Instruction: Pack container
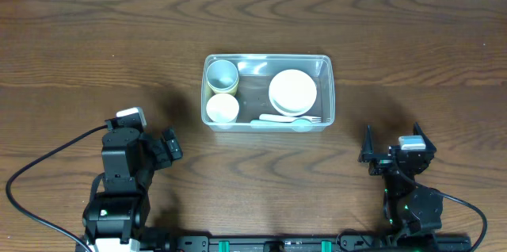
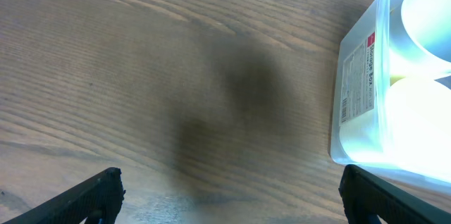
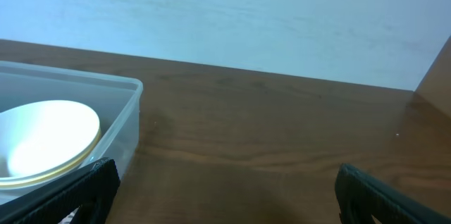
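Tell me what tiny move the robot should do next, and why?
Probably just rest both arms: the clear rectangular plastic tub already holds the round white bowl, yellow cup, white cup and pale spoon; no loose item shows on the brown wooden table, and left fingers and right fingers are open, empty.

Clear container sits at ctr of wood table, long side running 9 to 3 o'clock. Inside: yellow-green cup in 10 o'clock corner, white cup in 8 o'clock corner just beside it, white bowl toward 3 o'clock. Pale spoon & white fork lie flat along the 6 o'clock wall. L gripper is at 7 o'clock of the container, R gripper at 4 o'clock. Both are spread, empty & well apart from it. Black cable loops near table's 8 o'clock edge.
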You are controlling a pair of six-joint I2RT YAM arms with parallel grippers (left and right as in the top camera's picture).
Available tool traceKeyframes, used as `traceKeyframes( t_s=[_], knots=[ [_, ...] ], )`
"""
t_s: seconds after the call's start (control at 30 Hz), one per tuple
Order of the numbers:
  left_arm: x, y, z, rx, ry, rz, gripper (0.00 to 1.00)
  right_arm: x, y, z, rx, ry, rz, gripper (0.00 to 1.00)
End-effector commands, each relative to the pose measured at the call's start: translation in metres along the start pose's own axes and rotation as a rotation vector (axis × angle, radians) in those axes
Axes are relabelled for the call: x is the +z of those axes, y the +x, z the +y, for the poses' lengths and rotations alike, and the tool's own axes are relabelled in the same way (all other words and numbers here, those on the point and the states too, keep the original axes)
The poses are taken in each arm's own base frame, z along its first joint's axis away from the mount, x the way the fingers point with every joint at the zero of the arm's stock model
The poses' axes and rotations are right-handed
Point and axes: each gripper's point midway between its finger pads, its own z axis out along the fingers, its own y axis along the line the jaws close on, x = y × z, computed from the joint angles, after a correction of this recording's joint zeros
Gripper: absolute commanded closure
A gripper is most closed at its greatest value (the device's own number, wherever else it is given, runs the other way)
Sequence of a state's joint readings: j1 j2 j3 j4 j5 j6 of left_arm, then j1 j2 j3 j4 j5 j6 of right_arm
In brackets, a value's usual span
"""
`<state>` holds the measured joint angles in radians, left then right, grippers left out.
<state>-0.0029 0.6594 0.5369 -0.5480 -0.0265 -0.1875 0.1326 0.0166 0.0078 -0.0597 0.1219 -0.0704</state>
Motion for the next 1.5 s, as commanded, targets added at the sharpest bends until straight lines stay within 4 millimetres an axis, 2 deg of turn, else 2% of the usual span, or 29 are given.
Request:
traceKeyframes(
  t_s=[0.0, 1.03, 1.2, 1.33, 1.47],
  knots=[
    [0.000, -0.001, 0.002, -0.014, -0.008, -0.004, 0.02, 0.000, 0.001, 0.000, -0.008, -0.011, -0.002, 0.01],
    [-0.001, -0.002, 0.002, -0.006, -0.011, -0.012, 0.02, 0.000, 0.001, 0.000, -0.008, -0.012, -0.002, 0.01],
    [-0.009, 0.019, 0.004, 0.011, 0.007, 0.025, 0.02, 0.000, 0.001, 0.000, -0.008, -0.012, -0.002, 0.01],
    [-0.006, 0.030, 0.005, 0.030, 0.035, -0.057, 0.02, 0.000, 0.001, 0.000, -0.008, -0.012, -0.002, 0.01],
    [0.003, 0.025, -0.012, 0.145, 0.148, -0.245, 0.02, 0.000, 0.001, 0.000, -0.008, -0.012, -0.002, 0.01]
  ],
)
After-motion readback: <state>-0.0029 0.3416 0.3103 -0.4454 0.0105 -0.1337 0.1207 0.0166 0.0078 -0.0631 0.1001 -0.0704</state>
